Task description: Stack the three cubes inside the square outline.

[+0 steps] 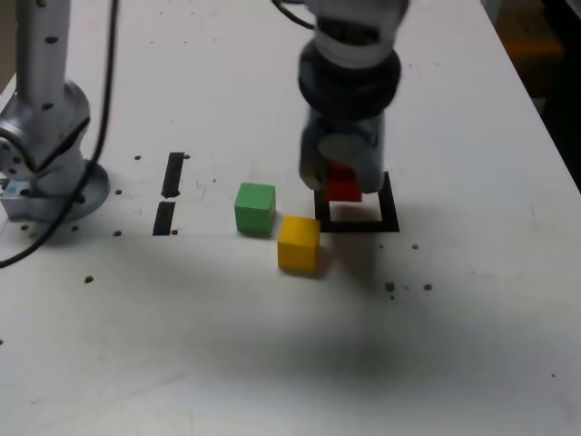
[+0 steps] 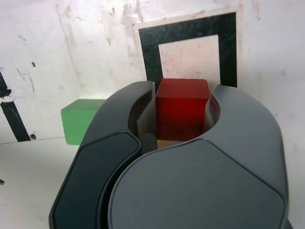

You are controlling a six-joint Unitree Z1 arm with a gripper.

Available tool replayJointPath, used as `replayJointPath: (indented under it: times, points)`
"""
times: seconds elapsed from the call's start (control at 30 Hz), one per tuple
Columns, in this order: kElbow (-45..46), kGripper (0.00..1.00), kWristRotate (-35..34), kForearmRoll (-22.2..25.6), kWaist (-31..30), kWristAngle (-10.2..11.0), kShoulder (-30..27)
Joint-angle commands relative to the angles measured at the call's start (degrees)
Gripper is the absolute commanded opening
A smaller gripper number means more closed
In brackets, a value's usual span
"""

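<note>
My gripper (image 1: pixel 342 186) is shut on the red cube (image 1: pixel 343 186), holding it just above the black square outline (image 1: pixel 391 216). In the wrist view the red cube (image 2: pixel 182 109) sits clamped between the two dark jaws, with the square outline (image 2: pixel 152 47) and its white centre beyond it. The green cube (image 1: pixel 255 208) rests on the table to the exterior view's left of the outline; the wrist view shows the green cube (image 2: pixel 78 119) beside the jaw. The yellow cube (image 1: pixel 299 242) lies in front of the green one, close to the outline's near corner.
Two short black strips (image 1: pixel 170 191) lie on the white table (image 1: pixel 472 327) at the exterior view's left. The arm's base (image 1: pixel 45 154) with a black cable stands at the far left. Small dark specks dot the surface.
</note>
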Motion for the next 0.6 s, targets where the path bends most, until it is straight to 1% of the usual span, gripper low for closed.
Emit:
replayJointPath:
  times: [0.0,0.3,0.57]
  points:
    - [-0.78,0.15,-0.19,0.5,0.55,0.23,0.95]
    - [-2.17,0.15,-0.21,0.05,1.21,0.56,2.78]
    - [-1.76,0.15,0.09,-0.44,2.04,0.12,4.45]
